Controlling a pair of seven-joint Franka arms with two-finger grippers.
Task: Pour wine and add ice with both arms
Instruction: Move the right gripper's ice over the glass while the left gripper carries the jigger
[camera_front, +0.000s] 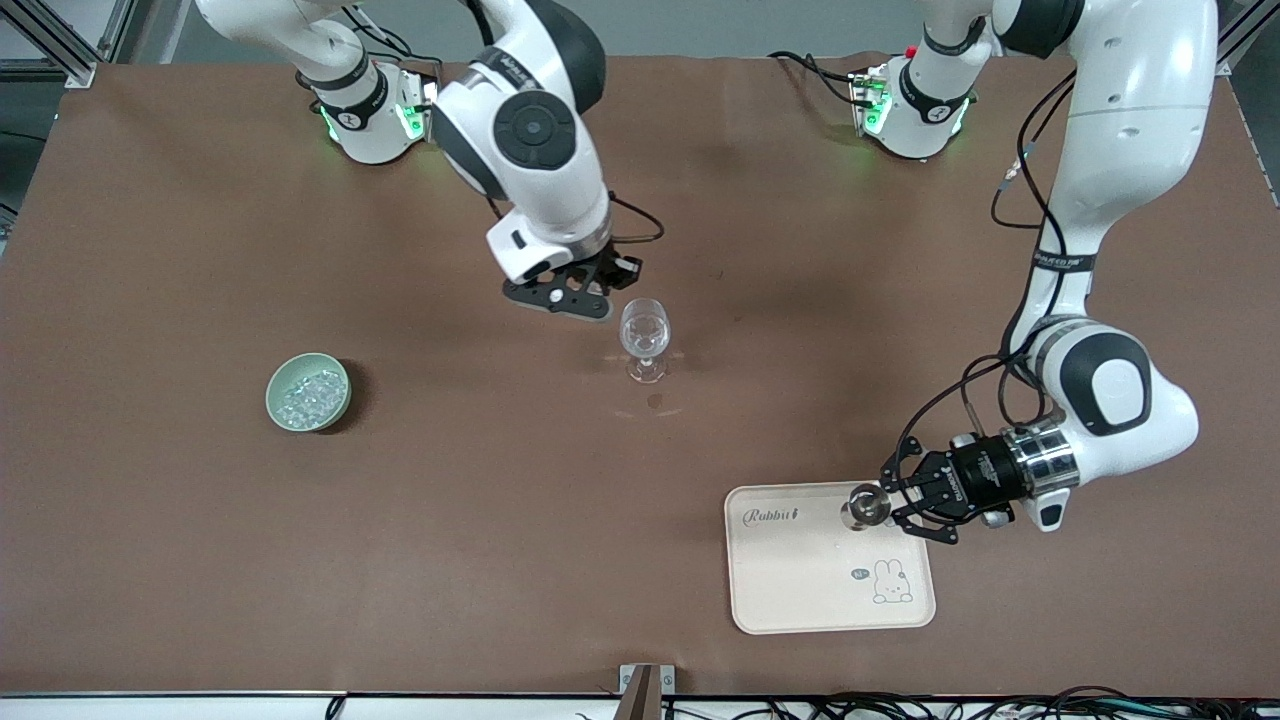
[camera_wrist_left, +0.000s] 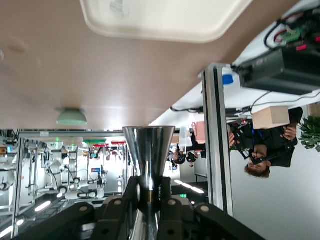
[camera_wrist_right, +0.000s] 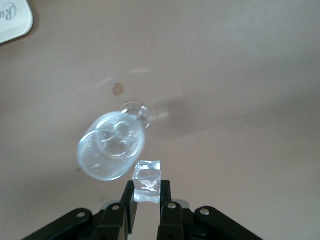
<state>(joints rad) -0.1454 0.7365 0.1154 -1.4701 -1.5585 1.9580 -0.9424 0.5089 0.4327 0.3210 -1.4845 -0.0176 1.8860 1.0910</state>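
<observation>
While an ice cube (camera_wrist_right: 147, 181) is pinched between the closed fingers of the right gripper (camera_front: 606, 283), that gripper is held in the air just beside the rim of the wine glass (camera_front: 645, 338), which stands upright near the middle of the table (camera_front: 160, 550). Seen from the right wrist, the cube is just beside the glass's open bowl and apart from it. More ice (camera_front: 310, 395) is heaped in a green bowl (camera_front: 283, 376) toward the right arm's end of the table. The left gripper (camera_front: 893, 502) is clamped on a metal jigger (camera_front: 866, 505), held over the edge of a cream tray (camera_front: 800, 585) printed with a rabbit; the jigger is in the air, clear of the tray. The tray lies nearer the front camera than the glass, toward the left arm's end. A small dark spot (camera_front: 655, 402) is seen on the table just in front of the glass
</observation>
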